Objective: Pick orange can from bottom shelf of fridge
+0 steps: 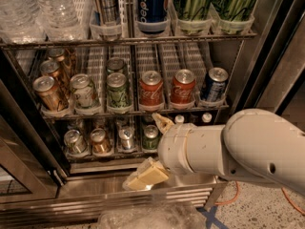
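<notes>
Tool (143, 150) released, fingers spread wide, holding nothing. Orange can (100, 141) stands to its left, untouched, on bottom shelf (86, 157).

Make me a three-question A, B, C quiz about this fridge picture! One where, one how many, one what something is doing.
1. Where is the orange can? A) on the floor B) on the highest rack C) on the bottom shelf, second from left
2. How many red Coca-Cola cans show? A) one B) two C) five
3. The end effector is: A) open and empty B) shut on the orange can C) shut on a bottle
Answers: C, it stands in the bottom shelf's second lane. B, two stand side by side. A, its fingers are spread before the bottom shelf, holding nothing.
</notes>
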### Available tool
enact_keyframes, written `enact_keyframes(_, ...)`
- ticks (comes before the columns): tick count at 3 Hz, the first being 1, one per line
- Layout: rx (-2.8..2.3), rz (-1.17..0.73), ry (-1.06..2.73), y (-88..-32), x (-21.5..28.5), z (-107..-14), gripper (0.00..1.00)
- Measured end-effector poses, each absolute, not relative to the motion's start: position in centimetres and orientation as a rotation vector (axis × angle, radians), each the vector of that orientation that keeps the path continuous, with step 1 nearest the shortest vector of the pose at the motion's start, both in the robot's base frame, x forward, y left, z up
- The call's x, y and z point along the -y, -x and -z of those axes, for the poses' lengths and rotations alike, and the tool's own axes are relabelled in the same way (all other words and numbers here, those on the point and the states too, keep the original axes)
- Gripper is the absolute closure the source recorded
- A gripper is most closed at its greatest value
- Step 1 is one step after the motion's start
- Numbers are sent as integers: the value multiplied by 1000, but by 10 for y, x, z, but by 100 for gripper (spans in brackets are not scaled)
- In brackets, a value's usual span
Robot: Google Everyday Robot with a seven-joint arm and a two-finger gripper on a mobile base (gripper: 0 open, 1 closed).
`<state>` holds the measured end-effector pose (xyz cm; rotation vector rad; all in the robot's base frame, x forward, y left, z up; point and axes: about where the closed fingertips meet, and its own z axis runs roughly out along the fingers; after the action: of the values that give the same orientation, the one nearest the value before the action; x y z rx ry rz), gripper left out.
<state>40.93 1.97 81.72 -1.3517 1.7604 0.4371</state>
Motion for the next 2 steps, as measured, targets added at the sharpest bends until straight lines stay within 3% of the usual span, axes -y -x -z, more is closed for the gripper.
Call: enact_keyframes(2, -1737, -430, 1175, -426, -13, -740, 0)
